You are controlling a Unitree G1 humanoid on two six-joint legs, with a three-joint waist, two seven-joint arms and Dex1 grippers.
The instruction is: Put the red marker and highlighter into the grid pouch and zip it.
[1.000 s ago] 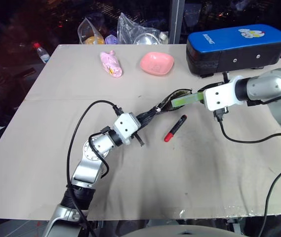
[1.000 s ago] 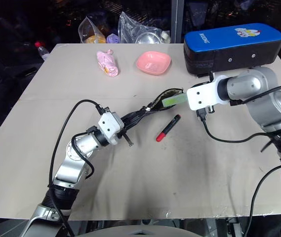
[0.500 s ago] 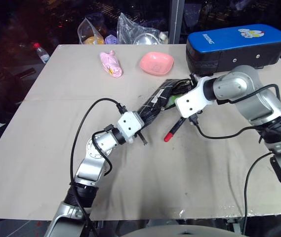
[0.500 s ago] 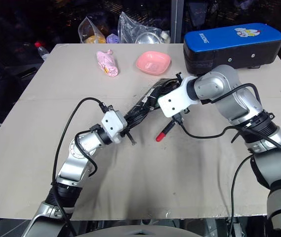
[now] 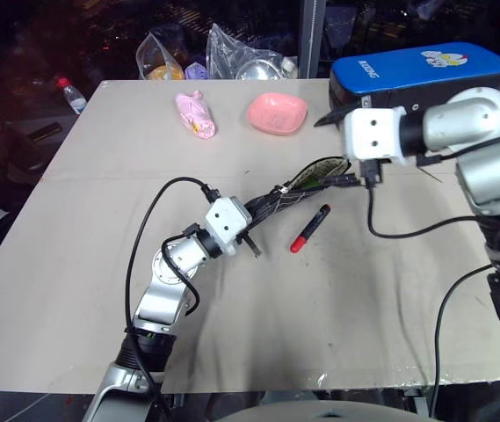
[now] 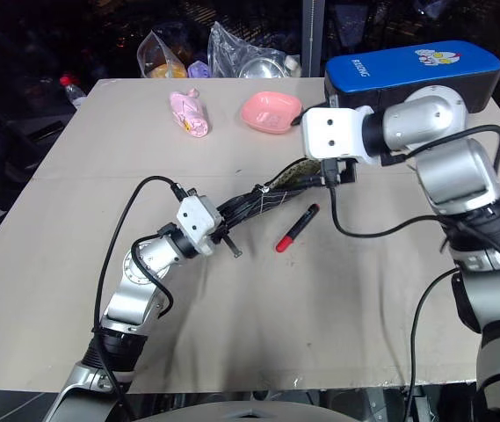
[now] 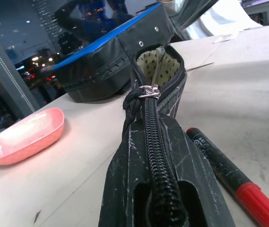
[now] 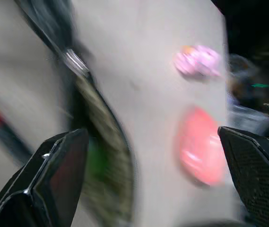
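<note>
Holding one end of the grid pouch (image 5: 286, 195), the left gripper (image 5: 251, 216) has its two black fingers squeezed tight on the fabric. The pouch is lifted off the table (image 5: 100, 220) at that end and sags toward its far end, where the zipper is open and the mouth gapes. In the left wrist view the silver zipper pull (image 7: 146, 91) sits partway along the teeth, and the dotted lining shows past it.

The right gripper (image 8: 143, 156) hangs just above the pouch's open mouth with its fingers spread wide apart, holding nothing. Between them, in the right wrist view, a bit of green shows inside the mouth of the pouch. That looks like the highlighter (image 8: 95, 163), but it is blurry.

The red marker (image 5: 310, 228) lies flat on the table just beside the pouch, its black end pointing away from the robot.

Farther back sit a pink dish (image 5: 278, 112), a small pink toy (image 5: 196, 114), and a big blue-and-black case (image 5: 416, 75).
</note>
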